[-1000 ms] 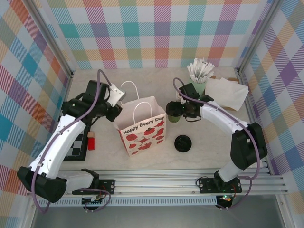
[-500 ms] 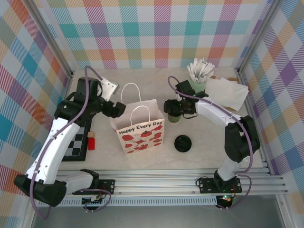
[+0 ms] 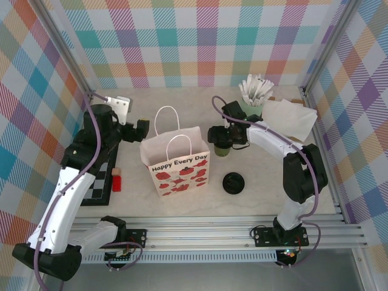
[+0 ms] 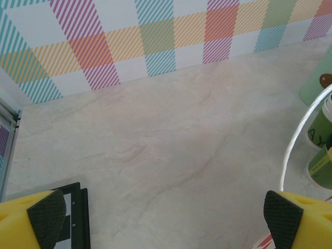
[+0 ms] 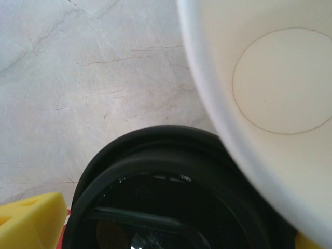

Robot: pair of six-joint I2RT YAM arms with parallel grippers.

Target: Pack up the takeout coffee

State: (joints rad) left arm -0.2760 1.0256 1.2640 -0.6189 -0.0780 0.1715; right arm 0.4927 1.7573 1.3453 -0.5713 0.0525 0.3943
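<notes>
Left gripper: my left gripper hangs just left of the paper bag and apart from it. A second ago it sat against the bag's left edge, so it has drawn back to the left and far.
Left fingers: spread wide. The black pads sit at the two bottom corners of my left wrist view, with bare table between them.
Left arm: it stands more upright than a second ago, when it leaned in over the checkerboard.
Bag: upright with its mouth open and both white handles up. It has moved a little to the left and sits squarer than a second ago, when it was tilted.
Right gripper: my right gripper sits over the takeout coffee, a touch farther left and far than a second ago.
Right fingers: one yellow finger lies against the left edge of the coffee's black lid. The other side is mostly behind a lidless cream cup, but I am only straddling the coffee, not pinching it.
Coffee: it stands on the table just right of the bag, near the bag's far corner, in the same spot as a second ago.
Loose lid: the spare black lid lies flat, nearer than the coffee and unmoved.
Far right: the holder of white sticks and the napkins are unchanged.
Near left: the red block lies beside the checkerboard, where it was before.
</notes>
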